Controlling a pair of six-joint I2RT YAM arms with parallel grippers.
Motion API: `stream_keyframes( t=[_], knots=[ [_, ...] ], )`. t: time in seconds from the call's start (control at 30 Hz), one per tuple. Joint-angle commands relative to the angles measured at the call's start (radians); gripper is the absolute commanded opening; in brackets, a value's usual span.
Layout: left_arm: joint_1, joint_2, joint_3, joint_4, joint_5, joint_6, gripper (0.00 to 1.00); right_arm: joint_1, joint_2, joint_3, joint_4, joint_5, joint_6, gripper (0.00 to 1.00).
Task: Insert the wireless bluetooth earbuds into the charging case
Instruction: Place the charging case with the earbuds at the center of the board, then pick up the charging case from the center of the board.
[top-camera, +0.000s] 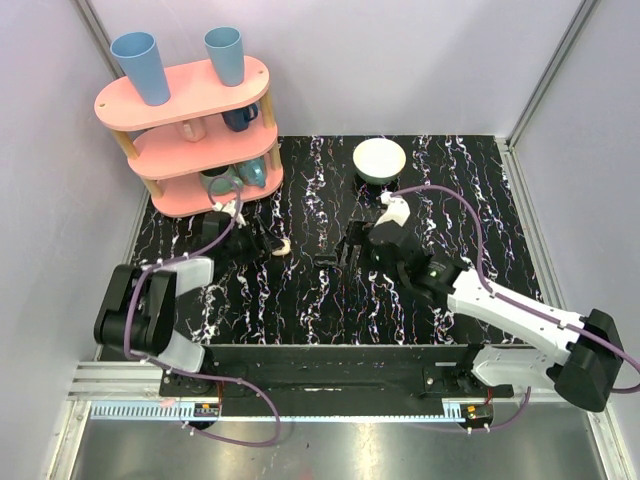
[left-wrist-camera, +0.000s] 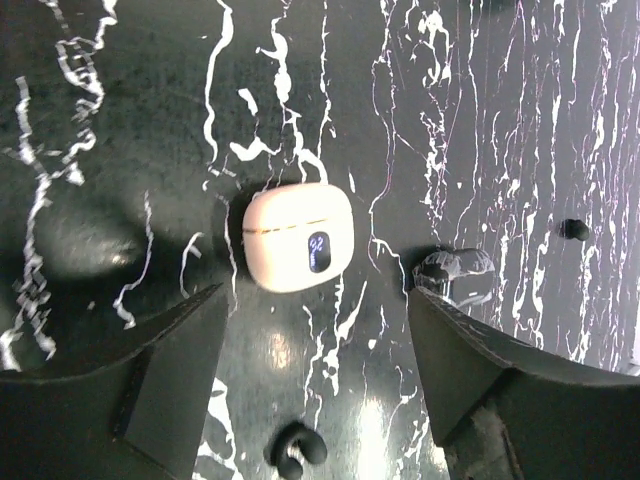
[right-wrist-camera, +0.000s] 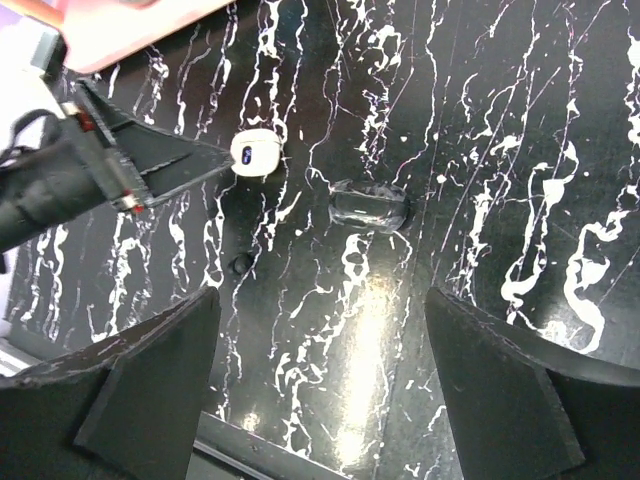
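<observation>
Shelving (top-camera: 185, 95) in three pink tiers stands at the far left corner of the black, white-veined tabletop (top-camera: 320, 310). Two blue cups (top-camera: 140, 65) sit on its top tier and more cups on the tiers below. A white bowl (top-camera: 380, 160) sits at the far side, well apart from both arms.

Between the two arms lies a small clear glossy piece (left-wrist-camera: 450, 268), just beside one fingertip of the left claw (left-wrist-camera: 318, 295). What it is cannot be told. A tiny black bit (left-wrist-camera: 573, 229) lies further off to that side. A curled black piece (left-wrist-camera: 293, 450) lies on the tabletop under the left claw, near its wrist. None of these lies between the left claw and the case.

The charging case (left-wrist-camera: 297, 238) lies flat on the tabletop near the foot of the shelving, just ahead of the left claw's tips. It is a cream, rounded-square shell with its lid closed, a thin seam running across it. A dark oval window on it shows small blue marks.

The left claw stands open, its fingers spread wider than the case, and grips nothing. The right claw (right-wrist-camera: 322, 300) also stands wide open and empty. It hangs over bare tabletop, with the clear piece ahead of it and the case beyond that.
</observation>
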Motion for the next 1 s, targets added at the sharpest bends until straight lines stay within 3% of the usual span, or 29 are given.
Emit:
stream_keyframes(
  t=[0.0, 0.13, 0.23, 0.37, 0.5, 0.57, 0.67, 0.97],
  knots=[
    [0.008, -0.179, -0.032, -0.126, -0.132, 0.042, 0.77, -0.051, 0.062, 0.093, -0.029, -0.072, -0.133, 0.91],
    [0.009, -0.357, -0.026, -0.227, -0.156, 0.059, 0.8, -0.088, 0.155, 0.128, -0.04, -0.081, -0.271, 0.95],
    [0.009, -0.5, 0.034, -0.298, -0.061, 0.082, 0.84, -0.106, 0.263, 0.174, -0.087, 0.0, -0.381, 1.0],
    [0.009, -0.69, 0.143, -0.463, -0.012, 0.185, 0.98, -0.112, 0.352, 0.182, -0.039, -0.146, -0.581, 1.0],
    [0.009, -0.739, 0.265, -0.609, 0.059, 0.385, 0.99, -0.112, 0.436, 0.2, 0.007, -0.195, -0.711, 1.0],
    [0.009, -0.767, 0.247, -0.642, 0.035, 0.422, 0.99, -0.112, 0.47, 0.191, 0.056, -0.299, -0.852, 1.0],
    [0.009, -0.798, 0.21, -0.654, -0.04, 0.426, 0.99, -0.112, 0.522, 0.206, 0.063, -0.371, -0.967, 1.0],
    [-0.008, -0.785, 0.213, -0.666, -0.08, 0.449, 0.99, -0.118, 0.596, 0.156, 0.225, -0.442, -1.15, 1.0]
  ],
)
